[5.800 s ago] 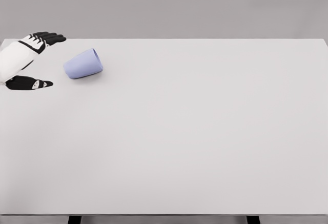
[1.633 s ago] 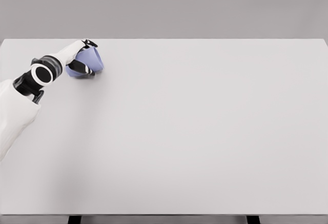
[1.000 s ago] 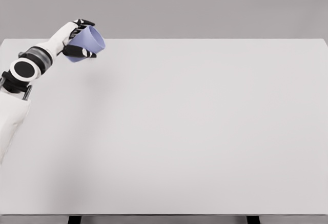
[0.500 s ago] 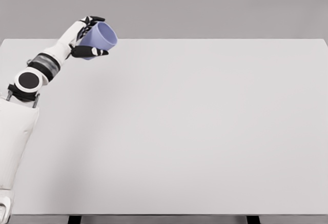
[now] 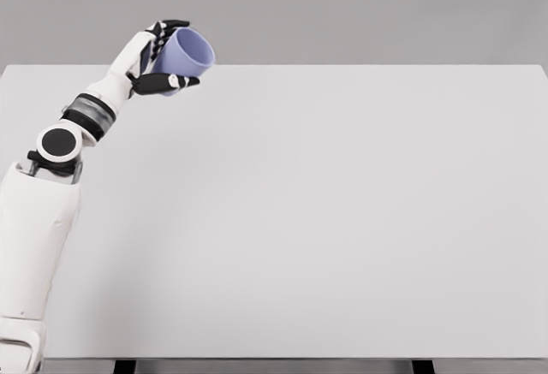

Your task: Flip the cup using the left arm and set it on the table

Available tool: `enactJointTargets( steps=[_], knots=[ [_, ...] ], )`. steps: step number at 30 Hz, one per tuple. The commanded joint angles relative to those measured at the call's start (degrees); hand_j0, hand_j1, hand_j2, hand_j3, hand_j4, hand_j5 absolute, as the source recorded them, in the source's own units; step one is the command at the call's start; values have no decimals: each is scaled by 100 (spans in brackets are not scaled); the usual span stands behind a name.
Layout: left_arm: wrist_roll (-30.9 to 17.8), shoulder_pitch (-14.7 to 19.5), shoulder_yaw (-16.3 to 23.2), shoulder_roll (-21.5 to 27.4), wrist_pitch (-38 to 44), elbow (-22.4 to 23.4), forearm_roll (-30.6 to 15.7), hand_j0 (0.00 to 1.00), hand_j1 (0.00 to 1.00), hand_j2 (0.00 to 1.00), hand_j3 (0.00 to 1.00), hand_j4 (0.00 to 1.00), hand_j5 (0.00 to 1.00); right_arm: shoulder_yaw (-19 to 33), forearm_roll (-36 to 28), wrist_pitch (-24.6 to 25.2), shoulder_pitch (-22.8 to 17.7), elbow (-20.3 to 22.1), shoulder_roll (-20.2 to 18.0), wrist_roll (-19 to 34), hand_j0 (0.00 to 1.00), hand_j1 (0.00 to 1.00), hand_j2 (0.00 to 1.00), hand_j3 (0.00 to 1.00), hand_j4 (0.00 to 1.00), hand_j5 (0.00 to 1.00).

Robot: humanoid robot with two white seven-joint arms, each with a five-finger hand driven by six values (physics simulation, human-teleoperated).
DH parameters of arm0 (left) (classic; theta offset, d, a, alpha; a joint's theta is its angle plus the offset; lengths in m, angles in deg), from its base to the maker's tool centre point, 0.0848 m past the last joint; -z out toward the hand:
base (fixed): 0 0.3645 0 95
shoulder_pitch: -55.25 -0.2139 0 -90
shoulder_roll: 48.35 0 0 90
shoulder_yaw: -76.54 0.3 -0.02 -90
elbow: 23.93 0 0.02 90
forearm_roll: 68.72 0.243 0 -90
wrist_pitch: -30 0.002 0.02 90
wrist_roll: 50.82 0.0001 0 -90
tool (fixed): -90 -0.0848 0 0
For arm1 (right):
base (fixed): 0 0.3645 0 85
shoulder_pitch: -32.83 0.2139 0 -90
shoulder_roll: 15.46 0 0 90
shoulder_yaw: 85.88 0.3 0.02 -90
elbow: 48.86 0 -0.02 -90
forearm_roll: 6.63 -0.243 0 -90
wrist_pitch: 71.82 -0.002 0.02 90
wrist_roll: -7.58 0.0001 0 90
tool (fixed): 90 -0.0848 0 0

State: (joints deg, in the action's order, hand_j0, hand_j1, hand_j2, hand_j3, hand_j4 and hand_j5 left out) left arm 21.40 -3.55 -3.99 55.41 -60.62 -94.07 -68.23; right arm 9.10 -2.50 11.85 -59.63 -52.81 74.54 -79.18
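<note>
A pale blue cup [image 5: 187, 56] hangs in the air above the table's far left corner, tilted with its open mouth facing right and slightly up. My left hand [image 5: 167, 56] is shut on it, dark fingers over the top and thumb underneath. The white left arm [image 5: 51, 186] rises from the lower left edge up to the hand. The cup's base is hidden behind the hand. The right arm is out of view.
The wide white table [image 5: 325, 220] fills the view, its far edge just below the lifted cup. A plain grey wall stands behind it. Two dark table legs [image 5: 125, 365] show at the bottom edge.
The left hand closed on the cup where it lay on its side, lifted it off the table, and has carried it up and to the right while turning its mouth upward.
</note>
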Motion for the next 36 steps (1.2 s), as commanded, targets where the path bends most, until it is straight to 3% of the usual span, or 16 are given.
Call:
enactJointTargets(
  steps=[1, 11, 20, 36],
  knots=[
    [3, 9, -156, -111, 1, 159, -268, 74, 74, 74, 74, 74, 74, -5, 0, 0, 0, -1, 0, 1, 100, 100, 100, 100, 100, 100],
    [3, 0, -420, -269, 9, 475, -919, 76, 76, 76, 76, 76, 76, 3, 0, 0, 0, -1, 0, 1, 100, 100, 100, 100, 100, 100],
    [12, 26, -437, -330, 9, 1055, -954, 78, 78, 78, 78, 78, 78, -5, 0, 0, 0, -1, 0, 1, 100, 100, 100, 100, 100, 100],
    [12, 9, -648, -576, -87, 1275, -1042, 81, 81, 81, 81, 81, 81, -5, 0, 0, 0, -1, 0, 1, 100, 100, 100, 100, 100, 100]
  ],
)
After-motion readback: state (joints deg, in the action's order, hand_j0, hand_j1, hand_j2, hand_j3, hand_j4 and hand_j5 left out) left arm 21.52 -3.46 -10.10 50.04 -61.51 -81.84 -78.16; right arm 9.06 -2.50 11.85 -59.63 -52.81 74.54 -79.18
